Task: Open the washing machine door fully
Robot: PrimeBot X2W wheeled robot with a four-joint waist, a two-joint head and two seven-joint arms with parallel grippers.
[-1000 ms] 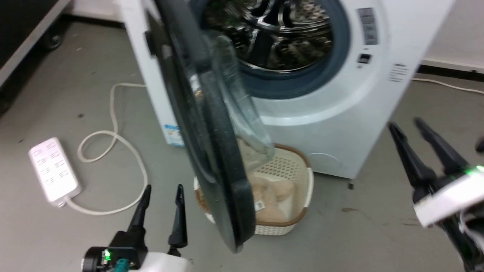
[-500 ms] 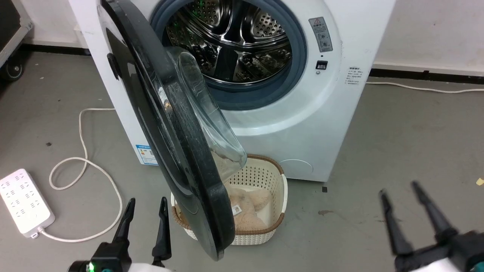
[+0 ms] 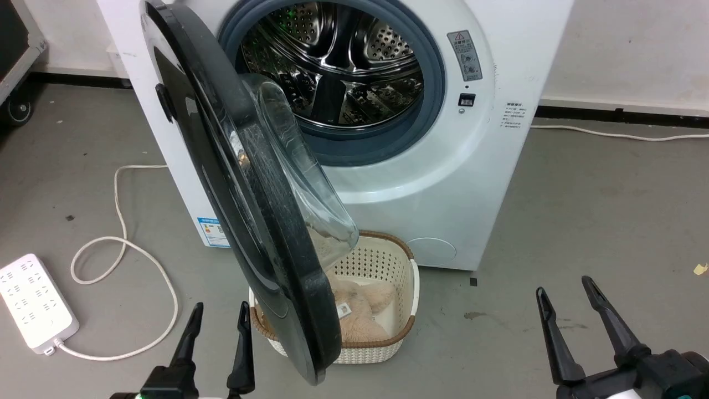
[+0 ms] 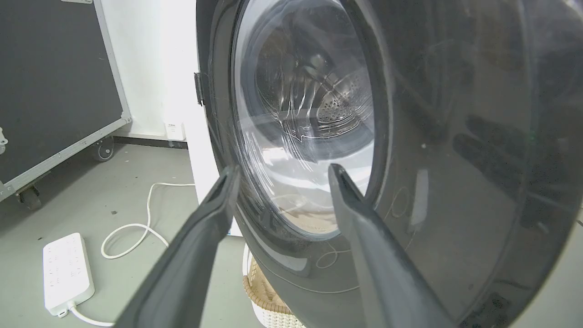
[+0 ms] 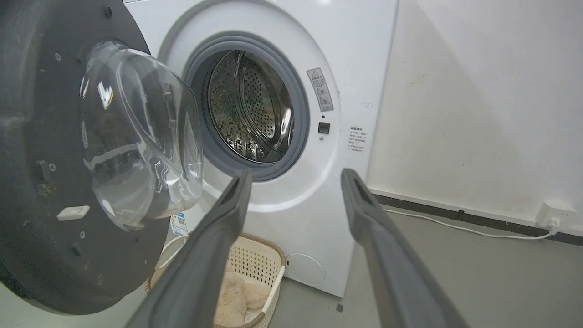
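Nearest to us, at 7 o'clock in the head view, our left fingers [image 3: 188, 341] point up and stand apart, with nothing between them. At 5 o'clock our right fingers [image 3: 554, 338] are also spread and also hold nothing. They hang over the bare grey floor [image 3: 609, 221], well apart from the machine.

Just beside the left fingers, at their 3 o'clock, is the lower edge of the washing machine door [image 3: 210, 155]. A narrow gap shows between the fingers and the door. In the left wrist view the glossy black outer face of the door takes most of the picture beyond the two finger tips. The door is open. It is hinged on the left side of the machine and stands out from the front toward us, nearly edge-on to the head camera. Its clear glass bowl bulges to the right, toward the opening.

Under the door, at 6 o'clock, a white perforated basket [image 3: 382, 349] with a brown rim sits on the floor against the machine. Some soft beige things [image 3: 360, 318] lie in it. At 8 o'clock a white power strip [image 3: 33, 302] lies flat, and its cable [image 3: 176, 307] makes loops on the floor.

Further away is the white washing machine [image 3: 471, 183]. At 12 o'clock the grey rubber ring [image 3: 382, 147] goes around the open steel drum [image 3: 343, 72]. Behind the machine there is a pale wall [image 3: 609, 44], and at 10 o'clock we see the corner of a dark case on wheels [image 3: 16, 50].
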